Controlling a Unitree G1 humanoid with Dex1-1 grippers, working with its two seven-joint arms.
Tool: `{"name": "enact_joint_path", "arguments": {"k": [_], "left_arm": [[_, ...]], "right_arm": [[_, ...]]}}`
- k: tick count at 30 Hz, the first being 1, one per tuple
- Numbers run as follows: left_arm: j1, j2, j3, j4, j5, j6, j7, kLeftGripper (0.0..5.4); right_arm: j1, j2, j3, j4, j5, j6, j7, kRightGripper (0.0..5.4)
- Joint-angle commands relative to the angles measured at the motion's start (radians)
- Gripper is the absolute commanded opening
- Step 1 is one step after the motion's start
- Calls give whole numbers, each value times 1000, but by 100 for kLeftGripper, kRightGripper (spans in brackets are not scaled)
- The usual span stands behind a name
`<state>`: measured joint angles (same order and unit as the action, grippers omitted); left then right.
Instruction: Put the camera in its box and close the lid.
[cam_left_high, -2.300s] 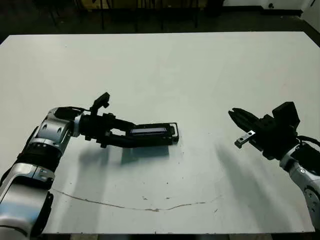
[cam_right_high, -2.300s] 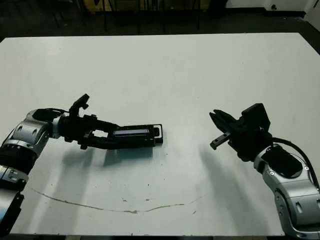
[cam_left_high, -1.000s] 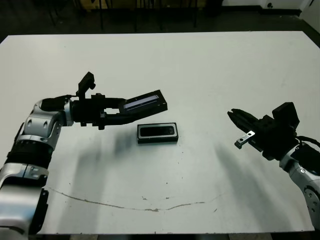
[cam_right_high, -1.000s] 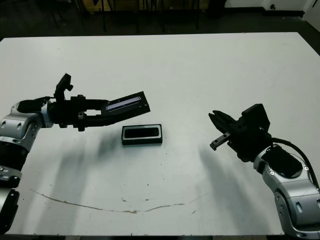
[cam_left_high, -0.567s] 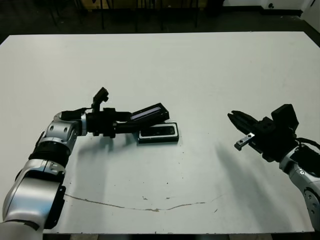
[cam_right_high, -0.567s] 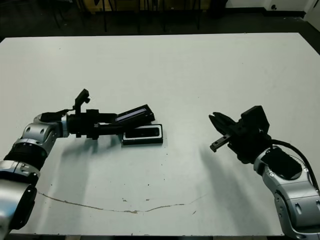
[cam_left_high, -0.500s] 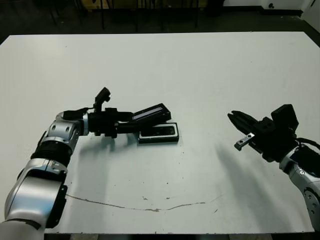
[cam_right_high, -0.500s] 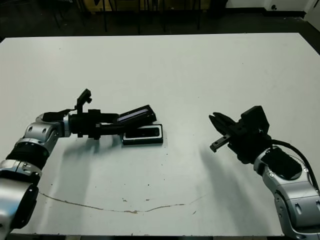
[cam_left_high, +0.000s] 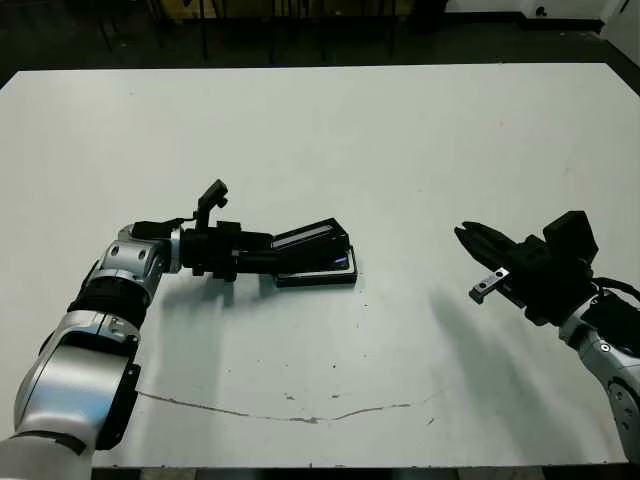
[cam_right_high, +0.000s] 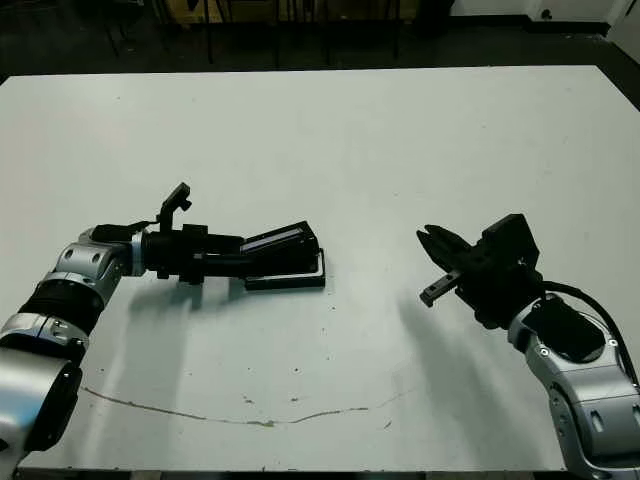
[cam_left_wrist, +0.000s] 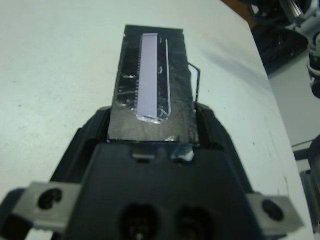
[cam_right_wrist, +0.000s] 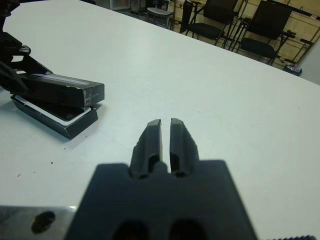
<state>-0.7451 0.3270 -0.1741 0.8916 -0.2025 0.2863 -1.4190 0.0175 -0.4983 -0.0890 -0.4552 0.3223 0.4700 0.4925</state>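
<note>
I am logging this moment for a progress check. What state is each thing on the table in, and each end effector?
lid: held in the left end effector, tilted over the box, not yet flat on it.
box: on the table, a gap open at its near end, white lining showing.
camera: hidden under the lid, cannot tell.
left end effector: shut on the lid.
right end effector: shut, empty, apart from the box.

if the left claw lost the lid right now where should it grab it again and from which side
By its long edges at the near end, coming from the robot's left along its length, as the left claw holds it now. The lid is flat and narrow, lying tilted over the box, so that end stays free.
</note>
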Motion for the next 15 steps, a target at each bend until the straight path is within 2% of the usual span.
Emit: {"name": "enact_joint_path", "arguments": {"k": [1,7,15], "left_arm": [[-2,27,-41,37,64,-6,-28,274],[-10,14,-69,72,109,-116,-41,274],[-13,-3,-126,88,164,-193,-33,274]], "right_arm": [[14,3,1,20,-3,-9,6,0],[15,4,-1,33,4,-28,18,0],[23,5,-9,35,10,-38,21,0]]}}
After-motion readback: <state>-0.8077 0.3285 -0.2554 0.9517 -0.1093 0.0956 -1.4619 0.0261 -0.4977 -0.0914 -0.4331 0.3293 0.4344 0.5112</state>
